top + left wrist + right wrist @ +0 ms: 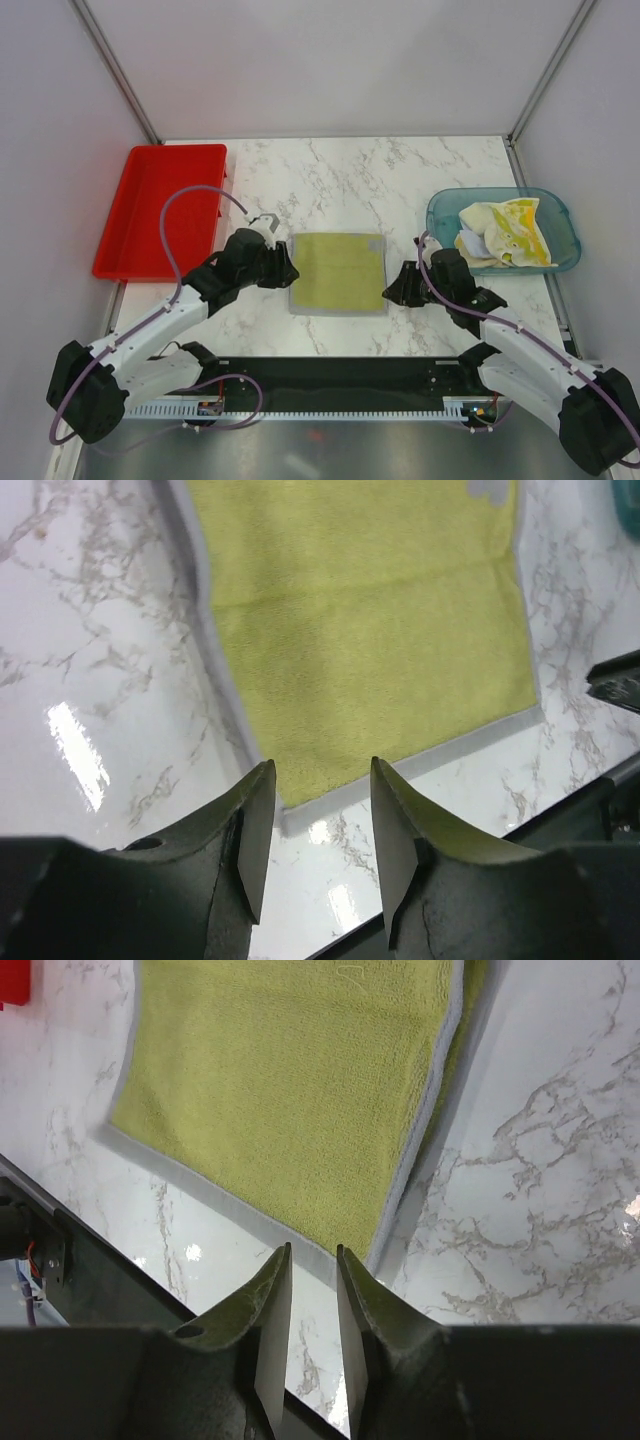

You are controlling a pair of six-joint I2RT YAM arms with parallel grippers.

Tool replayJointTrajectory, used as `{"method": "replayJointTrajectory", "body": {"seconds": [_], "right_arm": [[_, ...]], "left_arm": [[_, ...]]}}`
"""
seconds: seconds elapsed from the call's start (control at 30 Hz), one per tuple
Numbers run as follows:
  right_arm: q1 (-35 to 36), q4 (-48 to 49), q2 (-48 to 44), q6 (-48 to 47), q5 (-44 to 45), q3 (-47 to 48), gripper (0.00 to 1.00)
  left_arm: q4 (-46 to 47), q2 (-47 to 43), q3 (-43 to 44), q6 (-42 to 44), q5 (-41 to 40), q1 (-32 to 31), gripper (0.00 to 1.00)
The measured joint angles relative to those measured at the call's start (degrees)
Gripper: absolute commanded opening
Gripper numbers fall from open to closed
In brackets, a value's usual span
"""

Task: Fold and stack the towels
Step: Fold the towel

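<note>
The top view took in the one red tray (150, 215), empty and well to the left of the flat yellow-green towel (338, 272), and the one teal bin (440, 215) off to that towel's right. The bin held a crumpled heap of towels (505, 235) in yellow, white and cream; how many were in it I could not tell.

The right wrist view alone showed a second yellow-green layer peeping out under the flat towel's right edge, so it lay folded. It was the only towel spread out, squarely on the marble table (350, 170) between the two arms.

Both arms reached low and forward, bent at the elbow. The left gripper (320, 765) hung at the flat towel's left edge, its fingers moderately apart with nothing between them. The right gripper (313, 1252) hung at the towel's near-right corner, its fingers only narrowly parted and likewise empty.
</note>
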Motion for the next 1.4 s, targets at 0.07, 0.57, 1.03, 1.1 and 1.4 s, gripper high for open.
{"method": "replayJointTrajectory", "body": {"seconds": [0.07,0.57,1.03,1.1,1.4], "right_arm": [[0.00,-0.76,0.50,-0.02,0.00,1.75,0.33],[0.04,4.11,8.76,2.05,0.70,-0.17,0.32],[0.04,1.18,11.10,2.73,9.09,8.00,0.22],[-0.07,2.45,15.04,2.32,10.29,12.33,0.20],[-3.67,5.53,38.42,-2.75,12.92,27.89,0.18]], "left_arm": [[-1.75,-0.31,0.07,-1.25,-2.82,-0.02,0.53],[-6.19,5.92,-3.13,-4.31,-6.82,0.00,0.54],[2.43,17.94,12.76,-6.03,-6.67,0.02,0.46],[4.26,22.73,15.04,-5.42,-6.56,0.07,0.45],[5.53,36.85,20.28,-2.67,-5.46,4.96,0.44]]}}
